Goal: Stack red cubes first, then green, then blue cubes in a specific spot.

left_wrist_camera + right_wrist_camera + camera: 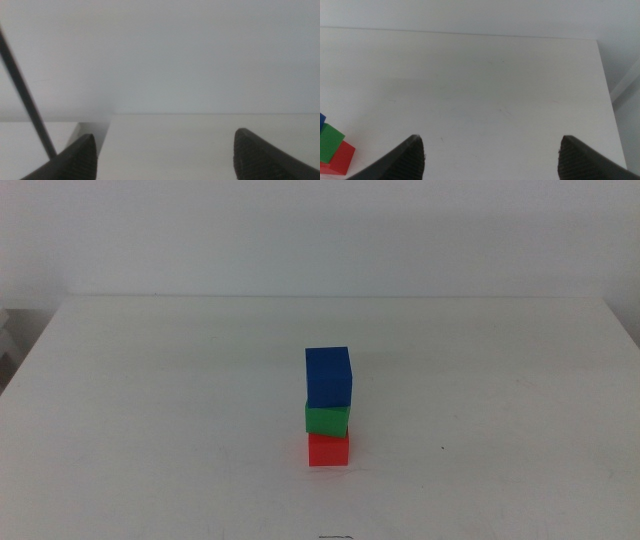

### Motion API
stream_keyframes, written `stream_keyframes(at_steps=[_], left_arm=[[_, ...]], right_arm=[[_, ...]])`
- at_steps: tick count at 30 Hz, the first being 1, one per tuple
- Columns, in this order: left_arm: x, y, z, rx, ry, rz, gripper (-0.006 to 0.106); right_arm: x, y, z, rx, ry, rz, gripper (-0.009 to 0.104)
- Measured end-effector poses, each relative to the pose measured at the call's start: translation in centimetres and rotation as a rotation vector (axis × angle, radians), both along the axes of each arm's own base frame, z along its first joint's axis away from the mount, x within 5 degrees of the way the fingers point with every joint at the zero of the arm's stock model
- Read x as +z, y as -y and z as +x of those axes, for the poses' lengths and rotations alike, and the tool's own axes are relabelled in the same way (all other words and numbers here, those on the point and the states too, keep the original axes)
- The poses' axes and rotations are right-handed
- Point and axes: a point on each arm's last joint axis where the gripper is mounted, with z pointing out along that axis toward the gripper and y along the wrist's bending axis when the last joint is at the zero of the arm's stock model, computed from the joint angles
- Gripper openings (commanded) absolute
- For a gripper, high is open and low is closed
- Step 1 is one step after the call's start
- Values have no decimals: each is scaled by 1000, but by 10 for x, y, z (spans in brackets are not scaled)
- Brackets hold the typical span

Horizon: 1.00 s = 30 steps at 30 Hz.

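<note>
Near the middle of the white table stands a stack: the red cube (pixel 328 450) on the tabletop, the green cube (pixel 327 420) on it, and the blue cube (pixel 329 376) on top, all upright. Neither arm shows in the middle view. My left gripper (pixel 165 152) is open with nothing between its jaws and faces the table's edge and a wall. My right gripper (pixel 492 155) is open and empty too. In the right wrist view the red cube (pixel 339 159), the green cube (pixel 330 142) and a sliver of the blue cube (pixel 322 120) show at the picture's border, apart from the jaws.
The white table (pixel 150 400) ends at a far edge below a pale wall. A thin dark rod (pixel 25 100) crosses the left wrist view. The table's side edge (pixel 605 90) shows in the right wrist view.
</note>
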Motion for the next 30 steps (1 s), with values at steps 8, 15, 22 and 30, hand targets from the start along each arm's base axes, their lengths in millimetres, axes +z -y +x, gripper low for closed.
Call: stream_keyframes(at_steps=[8, 15, 22, 30], left_arm=[[0, -2, -5, 20, 17, 13, 94], [-3, -2, -4, 19, 7, 10, 94], [-17, 4, -5, -29, 67, -107, 94], [-84, 4, -28, -46, 138, -128, 94]], right_arm=[[0, 0, 0, 0, 0, 0, 68], [0, 0, -5, 0, 19, 3, 68], [-6, 4, -42, -3, 246, 26, 68], [-66, 10, -94, -8, 466, 49, 68]])
